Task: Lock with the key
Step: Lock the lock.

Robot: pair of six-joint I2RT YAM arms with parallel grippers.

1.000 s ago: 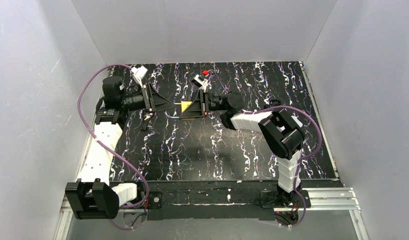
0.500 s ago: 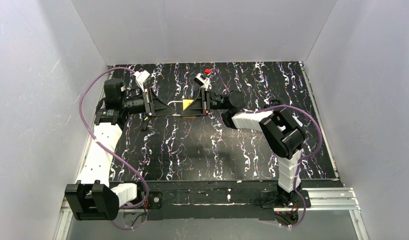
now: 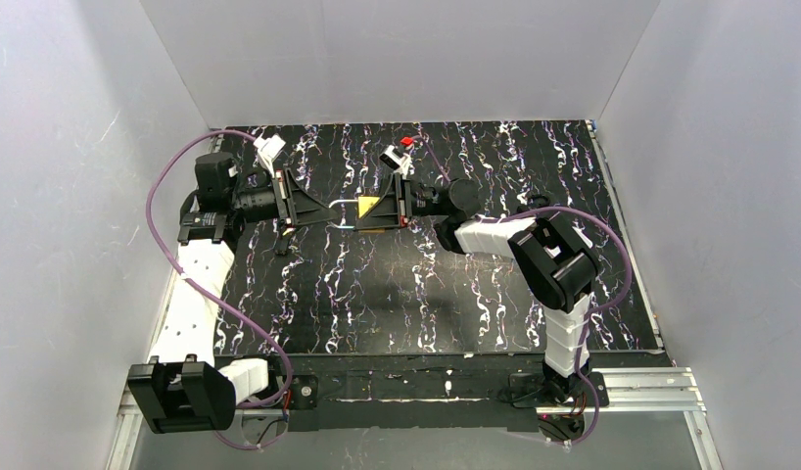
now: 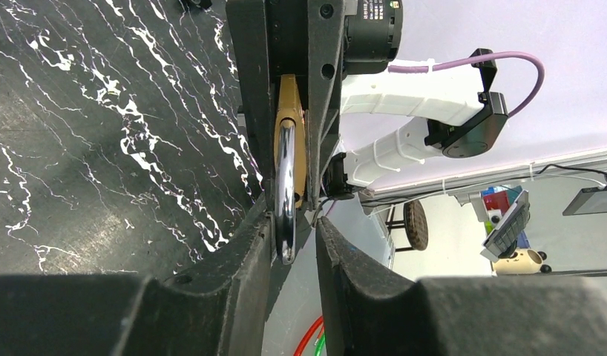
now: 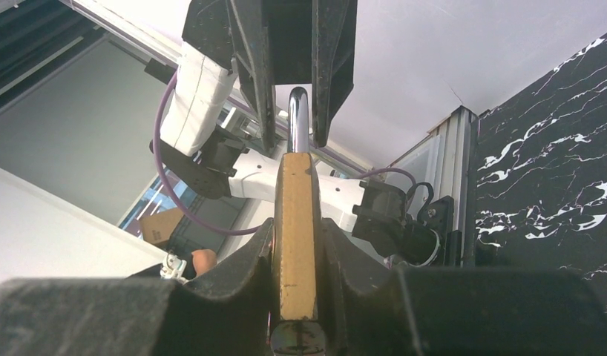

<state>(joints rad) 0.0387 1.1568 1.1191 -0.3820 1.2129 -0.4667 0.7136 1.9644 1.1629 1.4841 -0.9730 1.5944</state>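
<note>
Right wrist, lock point(image 5: 297, 200) clamped in right gripper point(image 5: 297, 248)

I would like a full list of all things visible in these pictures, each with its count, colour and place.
padlock: one, brass-gold body with silver shackle, between the two grippers, over the far middle of the table
small dark object: one, black, on the table near the left gripper, too small to identify
table: one, black with white veins, under both arms
walls: three, pale grey, at the left, back and right
cables: two, purple, one along each arm
right gripper: one, black, shut on the padlock's body
left gripper: one, black, open, a finger on each side of the shackle
</note>
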